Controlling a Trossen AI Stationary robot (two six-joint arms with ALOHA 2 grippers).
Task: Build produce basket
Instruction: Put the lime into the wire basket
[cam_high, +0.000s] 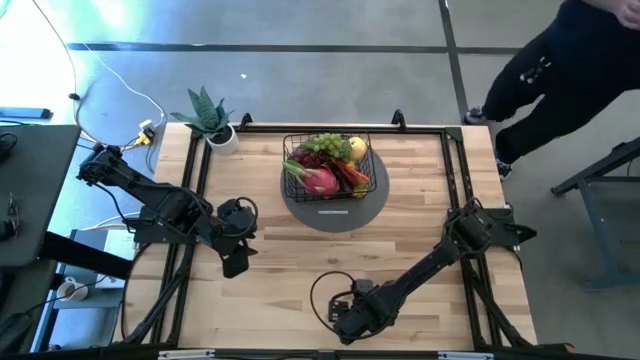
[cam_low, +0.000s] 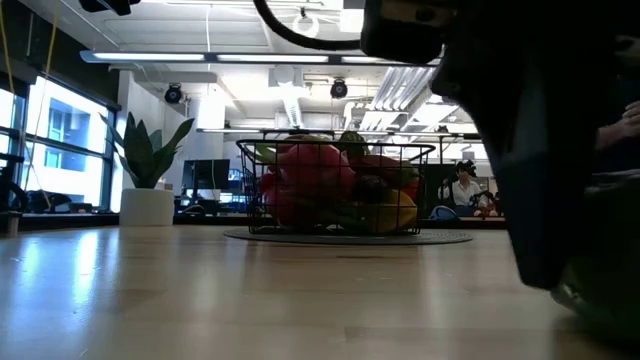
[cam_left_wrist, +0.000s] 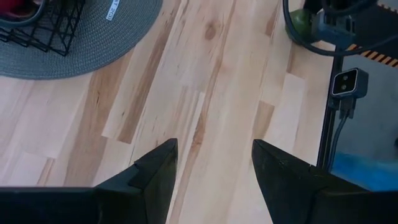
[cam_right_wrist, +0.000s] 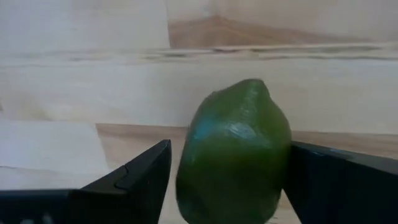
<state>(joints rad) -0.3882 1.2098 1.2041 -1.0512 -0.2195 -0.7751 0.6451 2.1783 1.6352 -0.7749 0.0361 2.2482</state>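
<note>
Left gripper (cam_left_wrist: 214, 180): two dark fingers (cam_left_wrist: 155, 174) at bottom of frame, spread apart over bare wooden table (cam_left_wrist: 205, 93). Round grey mat (cam_left_wrist: 93, 37), upper left, carrying corner of black wire basket (cam_left_wrist: 43, 28). Right arm (cam_left_wrist: 348, 18), upper right, with green fruit (cam_left_wrist: 303, 22) partly hidden beside it.

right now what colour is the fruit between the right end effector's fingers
Green fruit, glossy; the right wrist view shows it best.
</note>
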